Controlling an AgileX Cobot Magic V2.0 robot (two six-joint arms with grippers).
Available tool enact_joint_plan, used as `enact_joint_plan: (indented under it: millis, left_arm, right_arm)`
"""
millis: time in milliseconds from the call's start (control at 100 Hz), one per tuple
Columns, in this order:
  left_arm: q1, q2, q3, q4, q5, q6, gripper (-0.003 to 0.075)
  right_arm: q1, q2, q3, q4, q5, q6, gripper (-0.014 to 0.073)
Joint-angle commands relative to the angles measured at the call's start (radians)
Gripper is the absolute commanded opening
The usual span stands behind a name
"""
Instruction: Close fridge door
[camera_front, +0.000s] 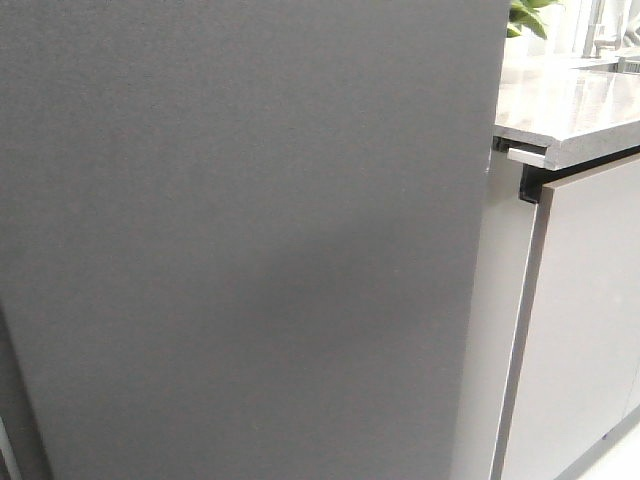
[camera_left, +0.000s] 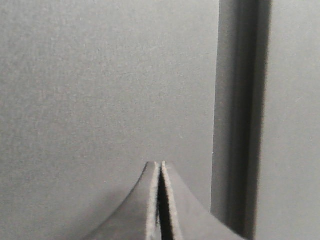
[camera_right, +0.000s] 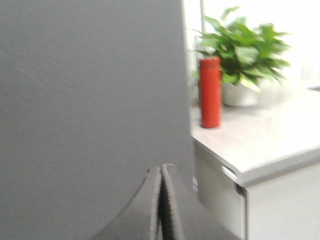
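The fridge door (camera_front: 240, 230) is a plain matte dark-grey panel that fills most of the front view; no gripper shows there. In the left wrist view the same dark-grey surface (camera_left: 100, 80) fills the frame, with a dark vertical seam at one side. My left gripper (camera_left: 159, 164) is shut and empty, tips very close to the panel; contact cannot be told. In the right wrist view the door (camera_right: 90, 90) fills one half. My right gripper (camera_right: 161, 167) is shut and empty, tips near the door's edge.
A speckled stone countertop (camera_front: 560, 110) sits right of the door, above a pale-grey cabinet panel (camera_front: 590, 320). On the counter stand a red bottle (camera_right: 210, 92) and a potted green plant (camera_right: 242, 55), which also shows in the front view (camera_front: 528, 18).
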Motion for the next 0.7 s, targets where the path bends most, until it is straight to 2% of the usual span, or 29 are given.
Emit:
enact_joint_plan:
  millis: [0,180,330,690]
  left_arm:
    - [-0.004,-0.020,0.035,-0.006,-0.072,-0.005,-0.0020]
    - [-0.004,-0.020,0.035,-0.006,-0.072,-0.005,-0.0020]
    - [-0.004,-0.020,0.035,-0.006,-0.072,-0.005,-0.0020]
    - [-0.004,-0.020,0.035,-0.006,-0.072,-0.005,-0.0020]
  right_arm:
    - [-0.023,-0.023,0.061,0.026,-0.134,0.001,-0.0045]
    - [-0.049,-0.072,0.255,0.075,-0.261,0.001,-0.0044]
    - [-0.069,-0.103,0.366,0.101,-0.304,0.001,-0.0044]
    - [-0.077,-0.151,0.412,0.099,-0.301,0.001,-0.0045]
